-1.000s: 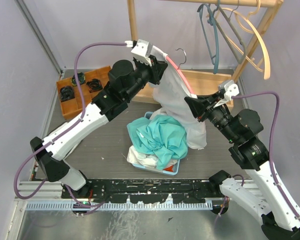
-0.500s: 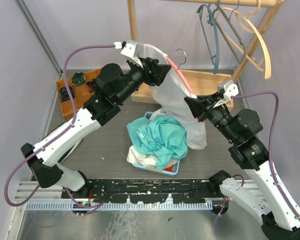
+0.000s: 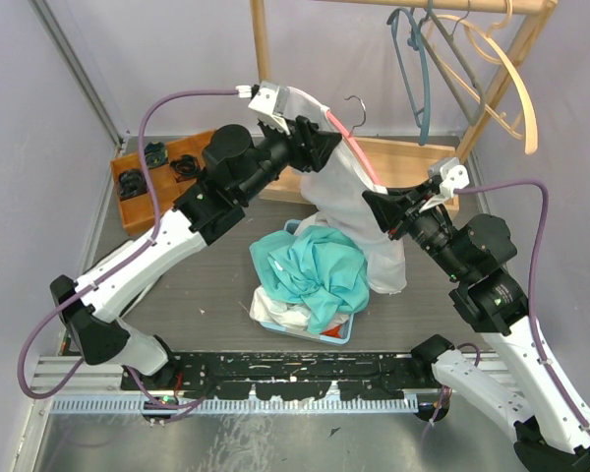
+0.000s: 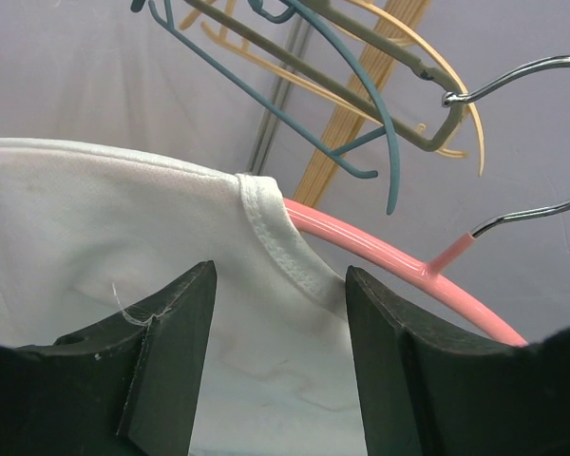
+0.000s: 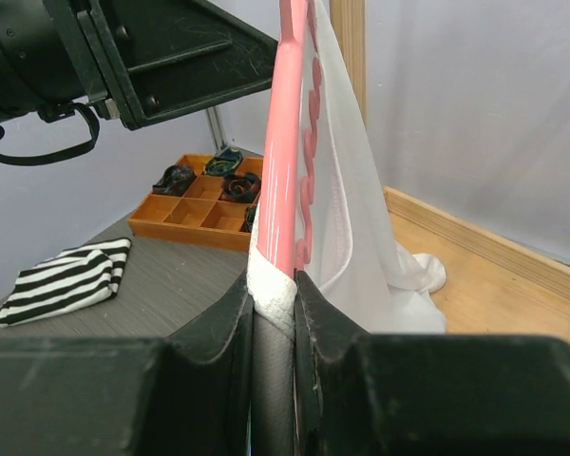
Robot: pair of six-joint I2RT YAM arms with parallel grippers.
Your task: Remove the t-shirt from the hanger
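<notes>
Arms: 2, left arm (image 3: 167, 236) + right arm (image 3: 492, 285), at near edge of table (image 3: 206, 295). Grippers: 2, 1 per arm: left gripper (image 4: 277, 285), right gripper (image 5: 274, 296). Purple cables (image 3: 177, 93): 2, 1 per arm.

Hangers: 1 pink hanger (image 3: 356, 149) w/ 1 white t-shirt (image 3: 339, 197). On the 1 wooden rack (image 3: 261, 44) at far edge: 1 teal hanger (image 4: 393, 152), 1 grey hanger (image 4: 453, 122), tan hangers (image 3: 527, 123) at least 2, exact no. unclear.

Orange tray (image 3: 138, 208): 1, far-left corner, w/ at least 3 black bits (image 3: 130, 182) in its compartments.

Blue basket (image 3: 339, 337): 1, mid-table toward near edge. Inside: 1 teal garment (image 3: 315, 270), plus white cloth (image 3: 280, 313) underneath, no. of pieces unclear.

Striped cloth (image 5: 66, 275): 1, lying on table.
</notes>
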